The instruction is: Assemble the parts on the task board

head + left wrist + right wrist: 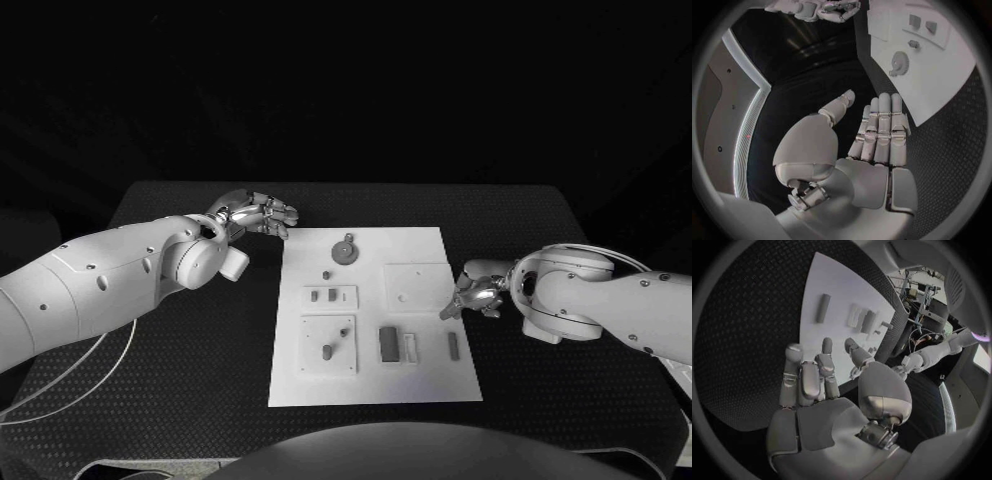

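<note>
**Both hands empty at the board's edges; first pick not yet made**

Head view: board [433, 380] lies centre frame. Parts on it: a gear [345, 249] at upper centre, a dark block [388, 343] lower centre, a slim bar [453, 346] to its right, small pegs [325, 295] centre left. Left hand [257, 216] sits at upper left, off the board's top corner, fingers loosely curled, nothing in them. Right hand [476, 297] sits at centre right, just at the board's right edge, fingers part bent, holding nothing as far as I can tell.

Judgement: the step is a reach for a first part. Best to approach from above, spread the fingers around one part only, and keep clear of its neighbours.

Left wrist view: hand [873, 135] flat, fingers straight and together, thumb apart, over bare table; gear [899, 63] upper right.

Right wrist view: hand [826, 375] part closed, fingers bent, tips over the board edge; bar [822, 308] above them, untouched.
</note>
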{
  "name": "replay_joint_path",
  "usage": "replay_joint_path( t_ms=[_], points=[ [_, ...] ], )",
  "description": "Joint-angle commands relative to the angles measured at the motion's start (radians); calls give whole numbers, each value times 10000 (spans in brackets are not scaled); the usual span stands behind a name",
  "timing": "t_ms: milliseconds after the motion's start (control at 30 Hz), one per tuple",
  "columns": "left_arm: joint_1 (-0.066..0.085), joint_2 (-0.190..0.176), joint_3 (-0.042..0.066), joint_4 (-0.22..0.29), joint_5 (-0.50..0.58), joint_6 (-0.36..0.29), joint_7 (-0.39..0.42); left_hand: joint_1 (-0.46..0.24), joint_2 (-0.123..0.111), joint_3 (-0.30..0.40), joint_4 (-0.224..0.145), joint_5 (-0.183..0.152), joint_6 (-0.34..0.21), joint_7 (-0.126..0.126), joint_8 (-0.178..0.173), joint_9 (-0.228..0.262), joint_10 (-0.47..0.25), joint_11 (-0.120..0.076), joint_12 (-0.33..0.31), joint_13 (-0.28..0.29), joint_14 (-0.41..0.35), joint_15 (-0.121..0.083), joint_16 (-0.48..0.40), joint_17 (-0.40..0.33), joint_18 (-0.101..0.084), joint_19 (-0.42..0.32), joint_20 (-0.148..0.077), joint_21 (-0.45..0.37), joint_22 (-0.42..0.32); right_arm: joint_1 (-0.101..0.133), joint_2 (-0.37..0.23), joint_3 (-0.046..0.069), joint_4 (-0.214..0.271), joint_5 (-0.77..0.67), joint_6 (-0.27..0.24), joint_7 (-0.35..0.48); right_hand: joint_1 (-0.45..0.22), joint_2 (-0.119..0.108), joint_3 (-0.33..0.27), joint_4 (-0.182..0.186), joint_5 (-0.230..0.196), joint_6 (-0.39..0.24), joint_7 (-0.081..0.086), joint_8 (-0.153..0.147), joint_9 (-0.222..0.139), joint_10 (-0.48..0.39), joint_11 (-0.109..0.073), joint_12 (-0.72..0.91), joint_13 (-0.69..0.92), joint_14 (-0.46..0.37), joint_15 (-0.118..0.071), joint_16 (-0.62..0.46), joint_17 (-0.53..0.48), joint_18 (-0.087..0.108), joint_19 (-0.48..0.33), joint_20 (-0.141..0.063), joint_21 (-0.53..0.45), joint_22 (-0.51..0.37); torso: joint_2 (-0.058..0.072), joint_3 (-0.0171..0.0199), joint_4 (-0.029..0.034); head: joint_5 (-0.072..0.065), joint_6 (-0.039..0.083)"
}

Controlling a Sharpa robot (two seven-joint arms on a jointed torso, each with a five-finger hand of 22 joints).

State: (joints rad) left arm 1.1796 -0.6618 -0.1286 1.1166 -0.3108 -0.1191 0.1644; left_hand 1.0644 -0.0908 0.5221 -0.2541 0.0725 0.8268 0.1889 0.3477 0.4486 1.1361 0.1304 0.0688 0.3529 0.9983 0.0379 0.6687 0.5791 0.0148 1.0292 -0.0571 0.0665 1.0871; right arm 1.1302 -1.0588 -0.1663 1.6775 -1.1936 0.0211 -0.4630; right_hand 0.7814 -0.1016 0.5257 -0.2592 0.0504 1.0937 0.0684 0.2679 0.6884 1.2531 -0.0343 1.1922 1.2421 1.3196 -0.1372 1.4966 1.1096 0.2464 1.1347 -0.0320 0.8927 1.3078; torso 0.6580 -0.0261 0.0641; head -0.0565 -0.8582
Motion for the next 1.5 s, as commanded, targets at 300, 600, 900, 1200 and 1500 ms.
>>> replay_joint_path(
  t_ms=[300,600,900,1200,1500],
  points=[
    [6,36,3,43,60,8,83,-76,-18,-10,70,35,-50,-20,29,-7,4,-42,57,5,-25,102,-71,26,29,-79,57,15,-17,-201,-139,-295,27,-385,790,-367,-285,116,-106,33,1,194,-70,15,-49,283,-131,160,113,164,-4,62,105,154,30,-38,7,164,3,-9,0,-94,12],
    [6,-6,3,60,60,-7,91,-85,-23,-16,74,34,-53,-20,30,-9,1,-41,54,4,-31,106,-81,33,28,-87,59,14,-17,-539,25,-327,-164,-497,658,-370,-412,57,-95,96,1,227,-83,3,-70,322,-144,165,114,161,-11,56,75,154,34,-50,2,161,10,-6,12,-150,9],
    [5,-12,2,67,60,21,95,-91,-19,-19,80,35,-57,-18,29,-11,-2,-39,51,4,-32,108,-87,40,29,-91,61,15,-16,-916,437,-325,-389,-488,432,-352,-460,16,-70,134,1,227,-84,-12,-84,306,-145,130,87,149,-14,49,46,154,33,-57,-4,158,14,10,24,-98,-14],
    [5,-17,2,75,60,37,90,-97,-17,-21,85,35,-61,-17,28,-13,-6,-38,48,3,-33,109,-92,47,29,-94,62,17,-15,-1083,696,-324,-550,-521,713,-190,-244,10,58,-66,1,154,-53,-79,-123,101,-116,-144,-126,39,-11,1,-127,154,-9,-74,-24,161,8,-7,16,-81,-15],
    [5,-63,2,115,60,34,115,-99,-10,-21,90,36,-65,-16,27,-15,-9,-36,46,2,-31,109,-95,53,31,-95,62,18,-15,-1392,969,-323,-610,-1479,332,-290,1483,364,156,-354,-1,-90,61,-224,-169,-464,-3,-857,-688,-306,76,-82,-472,154,-273,18,-13,207,8,-4,12,-37,-40]
  ],
)
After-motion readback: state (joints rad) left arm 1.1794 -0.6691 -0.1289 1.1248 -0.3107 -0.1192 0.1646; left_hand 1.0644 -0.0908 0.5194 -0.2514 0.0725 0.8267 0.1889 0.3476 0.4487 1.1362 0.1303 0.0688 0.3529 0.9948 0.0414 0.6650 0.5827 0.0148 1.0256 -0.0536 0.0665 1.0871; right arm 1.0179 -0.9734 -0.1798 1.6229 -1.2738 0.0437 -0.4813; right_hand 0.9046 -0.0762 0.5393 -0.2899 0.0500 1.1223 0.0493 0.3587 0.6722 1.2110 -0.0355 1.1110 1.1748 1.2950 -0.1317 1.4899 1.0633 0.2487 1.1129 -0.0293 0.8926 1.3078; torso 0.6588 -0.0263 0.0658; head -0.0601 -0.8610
